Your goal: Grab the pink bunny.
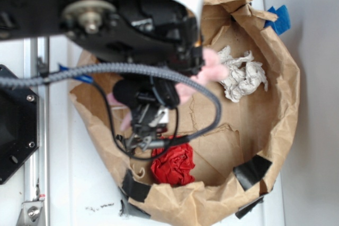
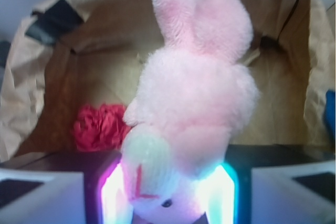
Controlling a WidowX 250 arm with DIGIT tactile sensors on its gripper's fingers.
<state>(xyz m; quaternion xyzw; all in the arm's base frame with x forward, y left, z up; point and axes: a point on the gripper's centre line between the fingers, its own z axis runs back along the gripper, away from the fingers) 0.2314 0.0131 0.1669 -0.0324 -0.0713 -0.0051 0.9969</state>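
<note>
We have the small soft pink plush bunny (image 2: 191, 111) pinched between the two glowing fingers (image 2: 216, 192) of the gripper (image 2: 167, 198); in the wrist view the pale round face, with its tiny dark eye and red stitched mouth, sits low between them, and the body and long ears stretch away from the camera. The fingers are closed part-way on the plush, the toy filling the gap. In the exterior view only scraps of pink show from under the black arm (image 1: 132, 30), above the floor of the crumpled brown paper bag (image 1: 286, 78) that lies open on the white surface (image 1: 69, 194).

We judge the grab made, so the step in hand is to keep the hold secure and bring the bunny clear. The grip seems to lie near the head, with most of the body hanging beyond the fingers, and soft plush gives under pressure, so we should keep the squeeze steady and move slowly enough that the toy does not swing or creep out. We would rise straight up, since the bag's walls stand all around. The wrinkly red cloth ball (image 1: 174, 165) and the crumpled white paper wad (image 1: 243, 78) lie apart from the bunny and should not be disturbed.
</note>
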